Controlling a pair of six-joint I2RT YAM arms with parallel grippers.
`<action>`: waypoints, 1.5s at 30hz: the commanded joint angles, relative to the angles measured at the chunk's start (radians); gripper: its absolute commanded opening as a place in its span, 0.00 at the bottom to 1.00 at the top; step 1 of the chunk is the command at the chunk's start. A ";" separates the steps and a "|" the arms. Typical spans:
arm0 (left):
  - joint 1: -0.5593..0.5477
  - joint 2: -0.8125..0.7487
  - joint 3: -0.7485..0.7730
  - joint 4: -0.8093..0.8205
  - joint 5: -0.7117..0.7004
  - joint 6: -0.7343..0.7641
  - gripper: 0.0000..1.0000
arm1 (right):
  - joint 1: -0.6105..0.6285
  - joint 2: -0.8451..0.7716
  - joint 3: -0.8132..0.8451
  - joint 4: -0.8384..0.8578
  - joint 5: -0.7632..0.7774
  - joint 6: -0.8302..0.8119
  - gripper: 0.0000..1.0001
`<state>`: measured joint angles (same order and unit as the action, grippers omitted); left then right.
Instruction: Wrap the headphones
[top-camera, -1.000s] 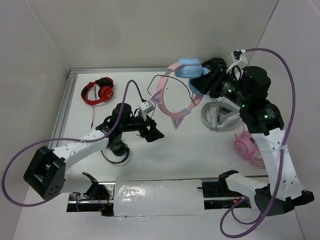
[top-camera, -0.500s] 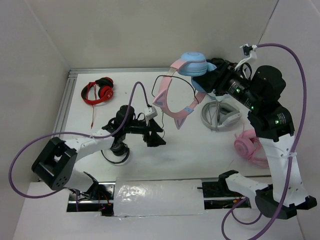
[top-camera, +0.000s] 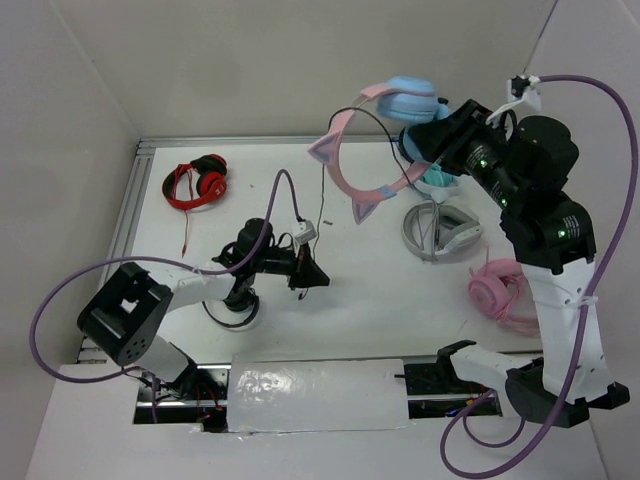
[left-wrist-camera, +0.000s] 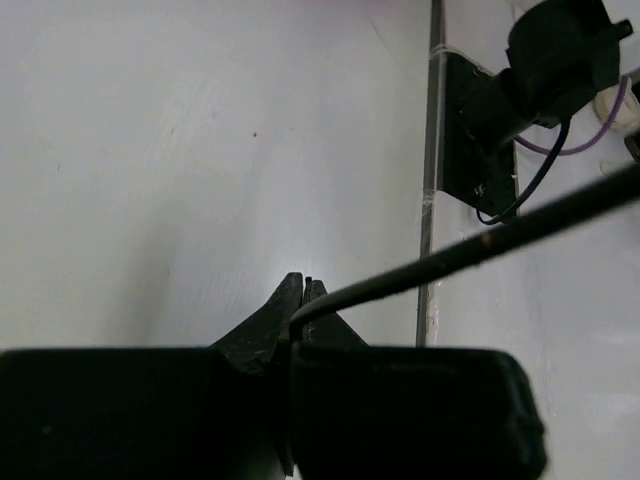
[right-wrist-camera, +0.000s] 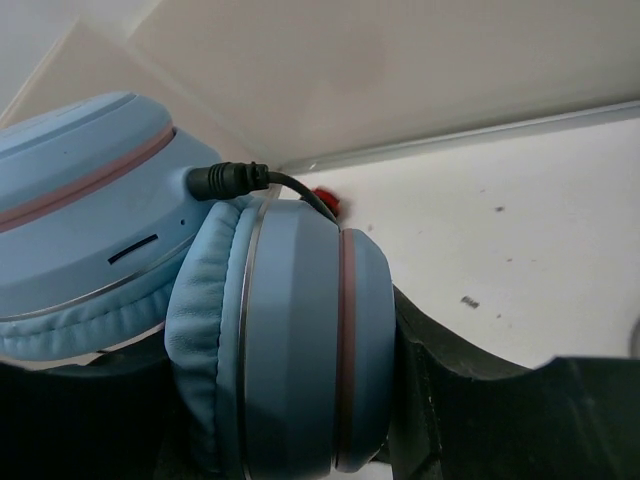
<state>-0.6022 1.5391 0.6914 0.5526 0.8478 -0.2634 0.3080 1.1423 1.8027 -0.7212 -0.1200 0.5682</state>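
Left end effector (left-wrist-camera: 302, 290) just pinched shut on the cable (left-wrist-camera: 480, 245) near the table (top-camera: 380, 300); our right end effector (top-camera: 430, 150), clamping the headphones (top-camera: 410, 100), lifted them higher. Guess we can start winding.

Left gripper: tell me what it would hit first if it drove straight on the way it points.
Probably nothing soon: the left gripper, shut on the black cable, faces bare table. Farther along lie the pink headphones, though depth is unclear.

You see the headphones (right-wrist-camera: 290, 340) with smooth satin plastic cups and soft, wrinkled leather-like cushions, a smooth black rubbery cable (left-wrist-camera: 480, 245), and a matt white worktop (left-wrist-camera: 200, 150).
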 joint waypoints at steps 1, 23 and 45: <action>-0.002 -0.091 -0.056 0.086 -0.123 -0.078 0.00 | -0.029 -0.003 0.046 0.020 0.278 0.082 0.00; -0.218 -0.376 0.114 -0.592 -0.631 -0.191 0.00 | 0.028 0.361 0.013 -0.191 1.022 0.582 0.00; -0.206 -0.389 -0.014 -0.488 -0.749 -0.261 0.00 | -0.334 0.498 0.181 -0.106 -0.091 0.206 0.00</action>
<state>-0.8028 1.1130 0.6758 -0.0284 0.1085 -0.5030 -0.0219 1.7145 2.0037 -0.9981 0.0582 0.7837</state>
